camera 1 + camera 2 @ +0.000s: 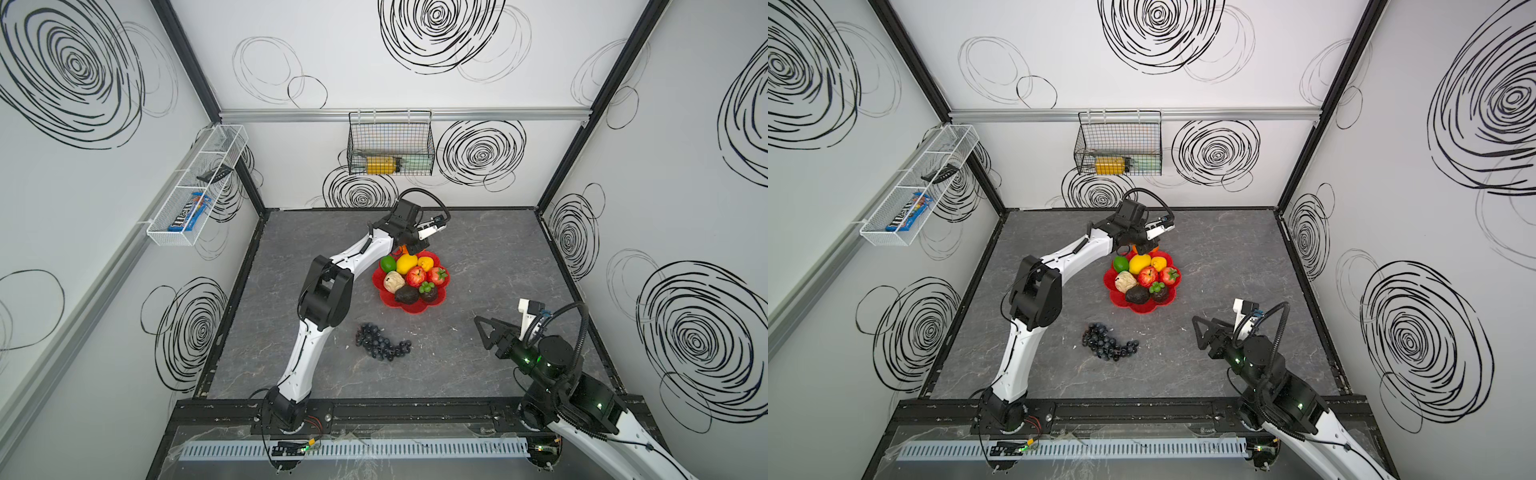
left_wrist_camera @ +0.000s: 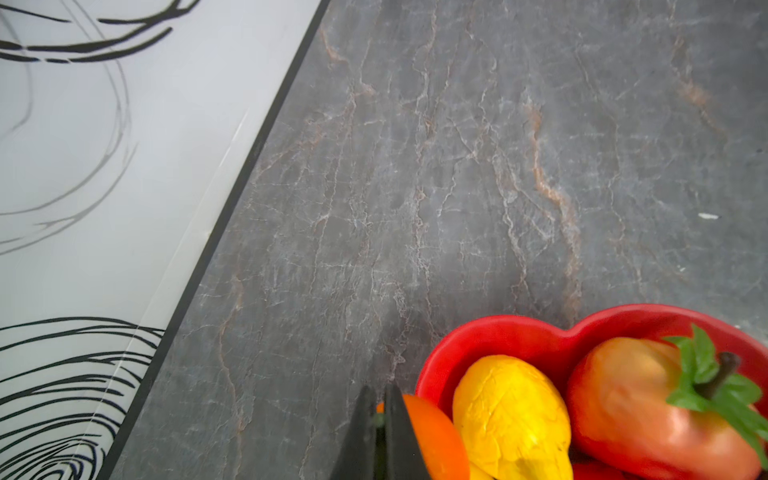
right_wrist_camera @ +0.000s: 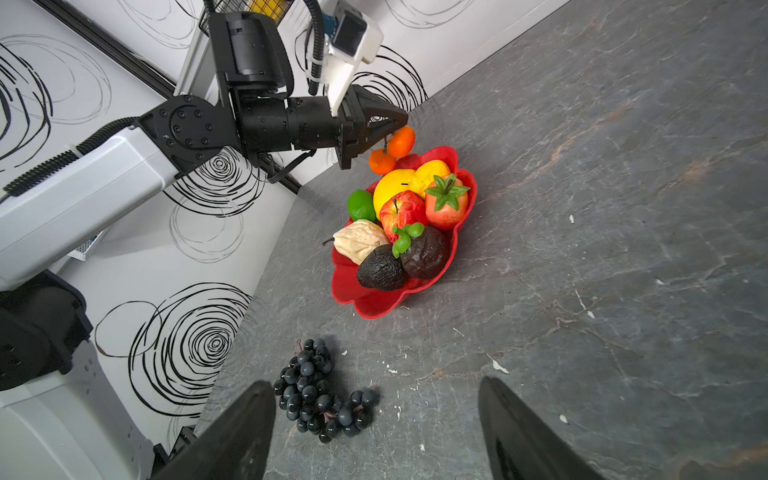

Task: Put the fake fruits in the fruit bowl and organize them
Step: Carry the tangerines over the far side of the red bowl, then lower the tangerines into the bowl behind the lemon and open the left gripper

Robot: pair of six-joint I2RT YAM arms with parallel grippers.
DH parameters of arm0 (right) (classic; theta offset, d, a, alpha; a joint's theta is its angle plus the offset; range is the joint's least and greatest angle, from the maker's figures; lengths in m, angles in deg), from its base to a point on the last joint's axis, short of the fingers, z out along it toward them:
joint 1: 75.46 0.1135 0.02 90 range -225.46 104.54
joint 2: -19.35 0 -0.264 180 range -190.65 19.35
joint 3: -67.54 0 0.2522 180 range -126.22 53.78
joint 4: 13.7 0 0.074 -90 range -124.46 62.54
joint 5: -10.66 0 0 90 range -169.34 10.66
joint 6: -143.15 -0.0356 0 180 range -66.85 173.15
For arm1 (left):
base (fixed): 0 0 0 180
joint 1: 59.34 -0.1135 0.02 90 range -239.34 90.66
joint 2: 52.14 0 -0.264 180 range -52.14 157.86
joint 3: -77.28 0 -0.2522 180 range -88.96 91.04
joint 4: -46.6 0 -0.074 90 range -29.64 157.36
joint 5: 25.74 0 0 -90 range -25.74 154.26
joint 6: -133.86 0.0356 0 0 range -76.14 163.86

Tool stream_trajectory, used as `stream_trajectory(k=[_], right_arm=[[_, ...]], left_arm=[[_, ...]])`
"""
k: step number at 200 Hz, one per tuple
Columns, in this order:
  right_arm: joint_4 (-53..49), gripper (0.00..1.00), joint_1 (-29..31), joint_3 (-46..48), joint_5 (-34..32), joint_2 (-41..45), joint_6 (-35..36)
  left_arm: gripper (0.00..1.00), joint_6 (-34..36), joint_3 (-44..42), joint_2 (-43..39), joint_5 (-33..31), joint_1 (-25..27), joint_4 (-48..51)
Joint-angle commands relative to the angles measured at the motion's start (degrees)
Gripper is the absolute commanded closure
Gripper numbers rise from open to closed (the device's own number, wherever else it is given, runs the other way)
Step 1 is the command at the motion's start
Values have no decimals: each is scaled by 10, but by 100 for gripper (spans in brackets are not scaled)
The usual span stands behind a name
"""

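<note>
Bounding the grey marbled bench are black frame strips at the foot of the scribble-patterned walls on three sides and a black rail along the front. Wide bare surface lies right of and behind the fruit bowl. The bowl is glossy red with a scalloped petal rim and sits near the bench's middle. It is packed with a green lime, a yellow lemon, a red apple, a leafy tomato, a cream lumpy fruit and a black avocado. The left gripper is pressed together on the thin stem of a pair of oranges, which dangles over the bowl's far rim. A dark grape bunch lies on the bench in front of the bowl, apart from it. The right gripper hovers spread and empty at front right. On the left wall, a white wire basket holds a blue packet reading "m&m's". The yellow label on the bottle in the black wire basket is too small to read.
</note>
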Motion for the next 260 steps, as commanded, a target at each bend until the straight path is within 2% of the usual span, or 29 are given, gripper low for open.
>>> stream_trajectory(k=[1, 57, 67, 71, 103, 147, 211, 239, 260], right_arm=[[-8, 19, 2, 4, -1, -7, -9], [1, 19, 2, 8, 1, -17, -11], [6, 19, 2, 7, 3, -21, -11], [8, 19, 2, 7, 3, -23, -11], [11, 19, 2, 7, 7, -29, -11], [11, 19, 2, 7, 6, -29, -13], [12, 19, 2, 7, 10, -29, -13], [13, 19, 2, 6, 10, -30, -13], [13, 19, 2, 3, 9, -32, -11]], left_arm=[[100, 36, 19, 9, -1, 3, 6], [100, 59, 15, 8, 24, 0, 42], [98, 64, 15, 10, 25, 0, 48], [93, 66, 15, 10, 25, 1, 49], [88, 69, 16, 15, 24, 1, 52], [75, 54, 19, 11, 28, -4, 46], [66, 16, 14, -9, 44, -13, 22], [51, -11, -10, -32, 51, -14, -14], [46, -36, -23, -56, 70, -16, -30]])
